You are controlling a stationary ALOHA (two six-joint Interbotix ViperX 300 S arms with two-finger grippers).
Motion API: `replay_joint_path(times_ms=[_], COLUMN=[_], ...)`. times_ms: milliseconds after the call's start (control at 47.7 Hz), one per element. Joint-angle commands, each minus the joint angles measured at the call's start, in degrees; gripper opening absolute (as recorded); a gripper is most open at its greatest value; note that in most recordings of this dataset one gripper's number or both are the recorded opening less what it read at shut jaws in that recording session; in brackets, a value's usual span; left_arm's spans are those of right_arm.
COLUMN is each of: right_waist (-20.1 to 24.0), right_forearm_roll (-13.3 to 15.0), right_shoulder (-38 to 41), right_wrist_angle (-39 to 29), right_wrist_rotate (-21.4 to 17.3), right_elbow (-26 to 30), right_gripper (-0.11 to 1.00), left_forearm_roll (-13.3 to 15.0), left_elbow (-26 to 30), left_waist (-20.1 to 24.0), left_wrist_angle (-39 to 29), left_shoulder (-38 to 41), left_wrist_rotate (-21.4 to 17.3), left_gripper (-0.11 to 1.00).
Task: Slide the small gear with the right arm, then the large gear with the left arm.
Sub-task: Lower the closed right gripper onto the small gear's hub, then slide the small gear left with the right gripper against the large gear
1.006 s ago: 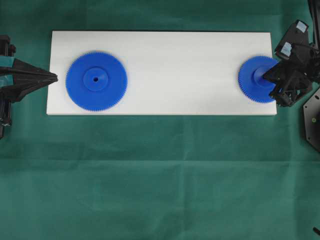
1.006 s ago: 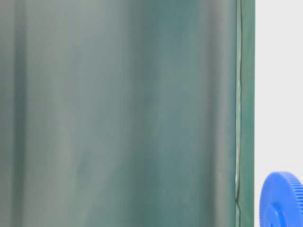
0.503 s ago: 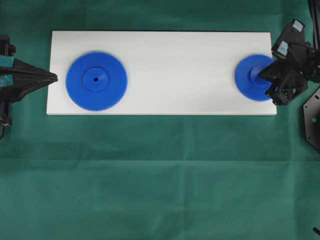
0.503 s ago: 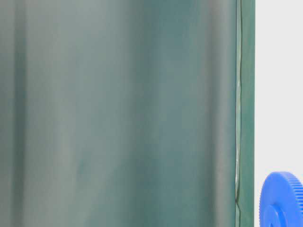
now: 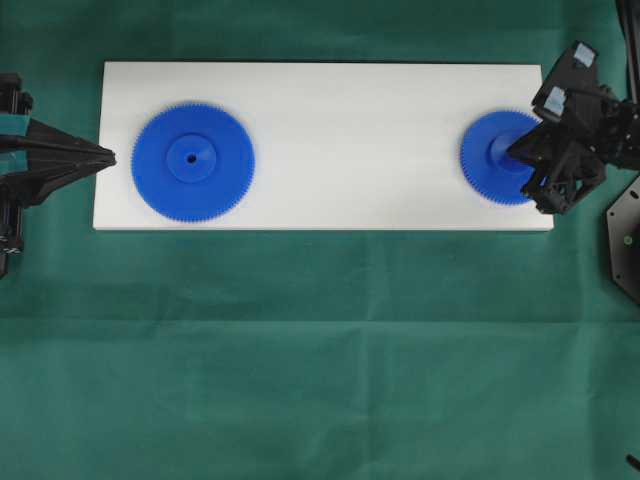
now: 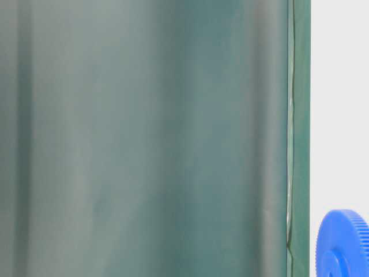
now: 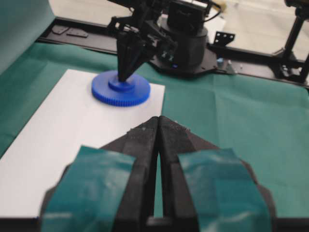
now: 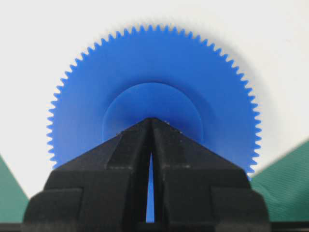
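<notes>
Pressing closed black right hand point(image 5: 512, 155) onto small blue plastic toothed gear's point(image 5: 492, 158) hub; closed left hand point(image 5: 108, 156) beside large blue gear point(image 5: 193, 162); no legible writing.

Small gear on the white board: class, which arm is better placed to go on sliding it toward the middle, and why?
Right. The right gripper, fingers together, has its tip on the small gear hub. The left gripper sits beside the large gear, at the board's far end.

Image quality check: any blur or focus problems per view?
Overhead: evenly lit, sharp on both the large gear and small gear. Table-level: green backdrop soft and streaky. Left wrist: the left gripper close up is blurred. Right wrist: the right gripper is slightly soft.
</notes>
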State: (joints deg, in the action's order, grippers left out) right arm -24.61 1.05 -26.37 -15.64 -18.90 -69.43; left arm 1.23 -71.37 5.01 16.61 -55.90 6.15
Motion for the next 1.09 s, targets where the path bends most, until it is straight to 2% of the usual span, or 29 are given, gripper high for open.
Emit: replay_joint_path(times_ms=[0, 147, 231, 356, 545, 692, 838, 964, 1069], right_waist=[2.4, 5.4, 6.9, 9.6, 12.5, 13.5, 15.0, 16.2, 16.3], right_forearm_roll=[-0.2, -0.1, -0.1, 0.9, 4.3, 6.7, 8.5, 9.9, 10.5], right_shoulder=[2.4, 8.7, 13.7, 24.3, 37.1, 41.2, 44.1, 46.1, 46.5], right_wrist_angle=[1.3, 6.2, 9.1, 10.9, 6.9, 3.8, 3.7, 3.3, 3.3], right_wrist_rotate=[-1.0, -1.9, -1.9, -1.7, -1.6, -1.6, -1.5, -1.6, -1.7], right_elbow=[0.7, 4.0, 7.6, 16.9, 33.2, 41.6, 47.9, 51.4, 51.9], right_gripper=[0.5, 0.5, 0.5, 0.5, 0.5, 0.5, 0.5, 0.5, 0.5], left_forearm_roll=[0.1, 0.1, 0.1, 0.1, 0.1, 0.1, 0.1, 0.1, 0.1], left_elbow=[0.6, 0.6, 0.5, 0.0, -1.2, -2.2, -3.2, -3.7, -3.7], left_waist=[0.1, 0.1, 0.2, 0.1, 0.1, -0.1, 0.0, 0.0, 0.0], left_wrist_angle=[0.5, 0.6, 0.5, 0.5, 0.4, 0.3, 0.2, 0.2, 0.1], left_shoulder=[0.3, 0.3, 0.3, 0.2, -0.4, -1.7, -3.8, -5.2, -5.9], left_wrist_rotate=[0.2, 0.1, 0.2, 0.2, 0.8, 2.3, 3.2, 3.2, 3.2], left_gripper=[0.0, 0.0, 0.0, 0.0, 0.0, 0.0, 0.0, 0.0, 0.0])
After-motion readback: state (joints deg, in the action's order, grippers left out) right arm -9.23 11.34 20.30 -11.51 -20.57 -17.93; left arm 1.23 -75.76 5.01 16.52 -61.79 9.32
